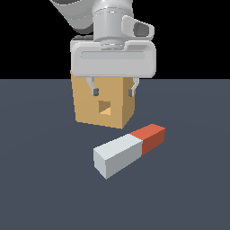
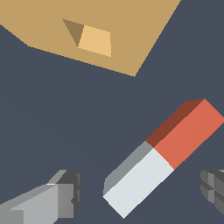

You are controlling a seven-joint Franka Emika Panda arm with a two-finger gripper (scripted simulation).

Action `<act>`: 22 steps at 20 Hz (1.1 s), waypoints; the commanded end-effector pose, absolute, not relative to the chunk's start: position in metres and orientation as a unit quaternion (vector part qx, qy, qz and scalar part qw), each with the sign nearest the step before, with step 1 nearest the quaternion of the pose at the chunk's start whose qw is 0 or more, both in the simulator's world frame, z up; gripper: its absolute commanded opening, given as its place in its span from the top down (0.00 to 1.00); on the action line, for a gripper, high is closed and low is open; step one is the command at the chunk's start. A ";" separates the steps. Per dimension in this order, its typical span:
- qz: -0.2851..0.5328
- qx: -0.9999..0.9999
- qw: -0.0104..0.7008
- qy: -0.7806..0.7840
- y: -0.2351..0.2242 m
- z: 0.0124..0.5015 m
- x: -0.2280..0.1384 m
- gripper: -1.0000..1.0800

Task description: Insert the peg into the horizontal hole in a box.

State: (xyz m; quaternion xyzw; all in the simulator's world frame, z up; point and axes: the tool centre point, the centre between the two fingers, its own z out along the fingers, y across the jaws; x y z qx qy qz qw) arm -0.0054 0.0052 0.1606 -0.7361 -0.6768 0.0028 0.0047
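Tan, smooth box (image 1: pixel 102 104) sits at upper centre, its square hole (image 1: pixel 105 108) empty; we see the white-and-red peg (image 1: pixel 129 150) below, gripper (image 1: pixel 113 92) jaws apart.

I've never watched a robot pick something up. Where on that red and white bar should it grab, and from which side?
Probably the white part of the peg, from straight above. The bar lies flat and apart from the box, so its two long side faces are free for the open tool. Turning the fingers across the bar's width would suit its diagonal pose.
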 end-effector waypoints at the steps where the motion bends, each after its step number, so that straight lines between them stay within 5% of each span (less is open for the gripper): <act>1: 0.003 -0.750 0.004 -0.661 0.002 0.156 -0.003 0.04; 22: 0.001 -0.916 0.000 -0.401 -0.047 0.089 0.016 0.04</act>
